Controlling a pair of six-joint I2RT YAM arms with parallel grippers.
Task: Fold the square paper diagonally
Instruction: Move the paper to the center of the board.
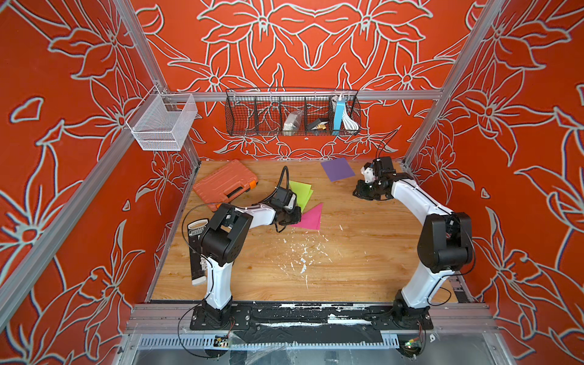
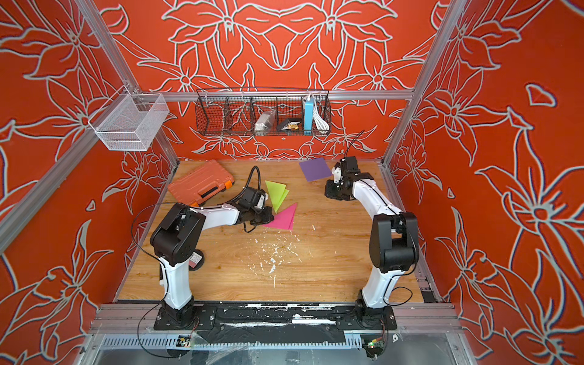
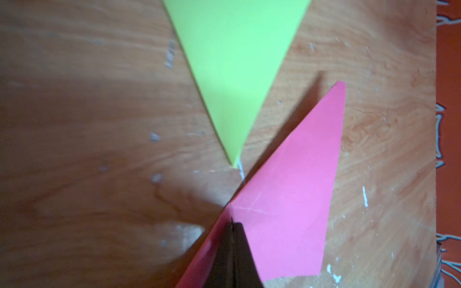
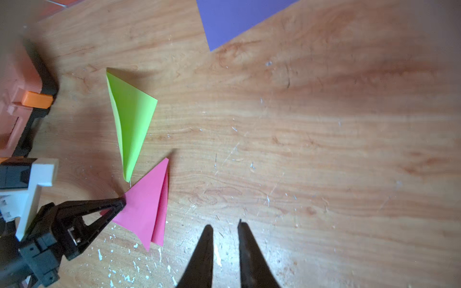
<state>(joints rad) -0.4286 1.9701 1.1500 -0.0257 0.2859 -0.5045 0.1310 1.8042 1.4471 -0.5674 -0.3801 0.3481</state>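
Left tool (image 4: 122, 201), pressed together, sat at 9 o'clock on the pink paper (image 1: 313, 218), probably creasing; best dragged slowly along the fold. Right tool (image 4: 225, 224) hung spread, empty.

Matt pink paper (image 3: 287, 187) lies on a scuffed wood-grain tabletop (image 1: 363, 252); the orange case (image 1: 225, 185) looks ribbed plastic.

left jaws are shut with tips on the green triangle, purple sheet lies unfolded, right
No, the left jaws' tips are on the pink triangle, not the green triangle; the right wrist view shows it. The rest holds.
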